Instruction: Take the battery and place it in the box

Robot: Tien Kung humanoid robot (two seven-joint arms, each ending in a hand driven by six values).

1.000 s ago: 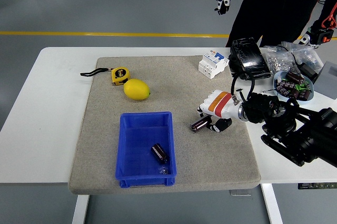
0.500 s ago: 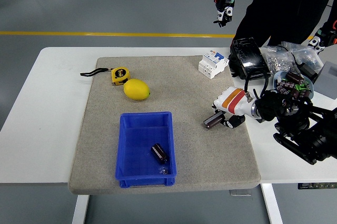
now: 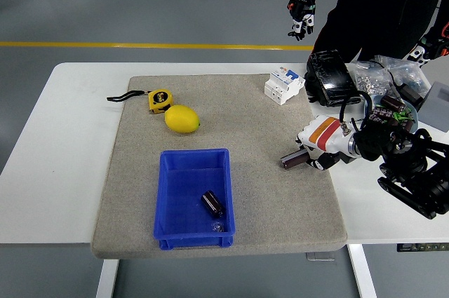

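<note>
Right hand [image 3: 317, 145]: apparently gripping battery [image 3: 293, 159] near table's right edge | box [image 3: 194, 199]: near front edge, holds another battery [image 3: 212, 204]

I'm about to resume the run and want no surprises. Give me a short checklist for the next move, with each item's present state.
1. Battery gripped by the right hand: ok.
2. Battery lifted off the mat: cannot tell.
3. Blue box upright and open: ok.
4. Room left in the box beside the battery already inside: ok.
5. Path from hand to box free of the lemon and tape measure: ok.
6. Person's hand off the table: ok.
</note>
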